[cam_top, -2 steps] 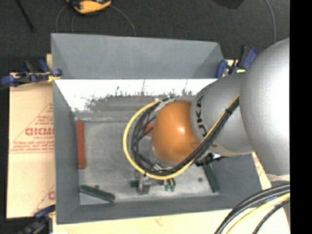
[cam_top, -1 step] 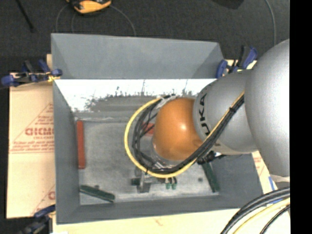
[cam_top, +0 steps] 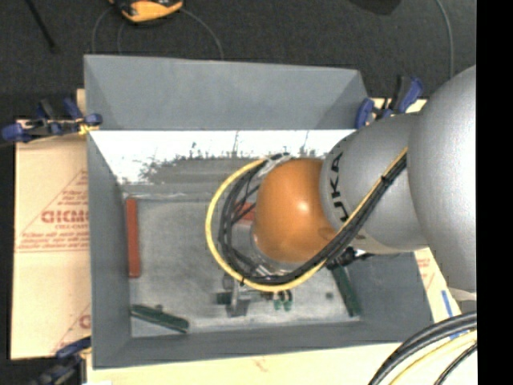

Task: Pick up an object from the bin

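As arm (cam_top: 437,175) reaches from right, end effector (cam_top: 239,299) low over bin floor (cam_top: 172,243).

A long, flat red-orange strip (cam_top: 133,237) lies flat on the floor of the grey metal bin (cam_top: 224,95), just beside the bin's left wall and parallel to it. A narrow dark green bar (cam_top: 160,318) lies flat in the bin's front-left corner, nearly along the front wall, slightly slanted. A second dark green bar (cam_top: 346,289) lies on the right side of the bin's floor, slanting toward the front-right corner, its far end hidden. A small dark green piece (cam_top: 281,301) sits near the middle of the bin's front wall, just beside the gripper (cam_top: 235,299); its shape is too small to tell.
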Controlling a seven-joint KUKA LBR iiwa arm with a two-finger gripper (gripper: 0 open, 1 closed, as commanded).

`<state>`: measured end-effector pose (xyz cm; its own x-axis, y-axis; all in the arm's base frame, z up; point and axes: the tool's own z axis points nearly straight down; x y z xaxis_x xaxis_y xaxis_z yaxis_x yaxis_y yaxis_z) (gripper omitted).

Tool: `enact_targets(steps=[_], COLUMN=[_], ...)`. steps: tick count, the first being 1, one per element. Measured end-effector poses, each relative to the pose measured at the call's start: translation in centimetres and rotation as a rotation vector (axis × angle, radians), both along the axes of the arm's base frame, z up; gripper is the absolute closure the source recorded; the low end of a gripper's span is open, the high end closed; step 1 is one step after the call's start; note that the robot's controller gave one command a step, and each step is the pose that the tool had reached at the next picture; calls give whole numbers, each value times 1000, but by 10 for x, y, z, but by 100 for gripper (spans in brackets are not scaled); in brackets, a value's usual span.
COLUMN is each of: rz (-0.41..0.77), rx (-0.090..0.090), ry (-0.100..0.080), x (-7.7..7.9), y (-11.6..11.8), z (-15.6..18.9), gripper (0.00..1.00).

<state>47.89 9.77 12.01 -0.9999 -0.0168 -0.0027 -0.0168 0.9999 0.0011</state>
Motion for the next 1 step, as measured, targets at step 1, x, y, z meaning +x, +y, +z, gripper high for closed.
enact_targets(steps=[1], rz=[-1], rx=[0], ry=[0], x=[0], y=[0], z=[8], gripper=[100])
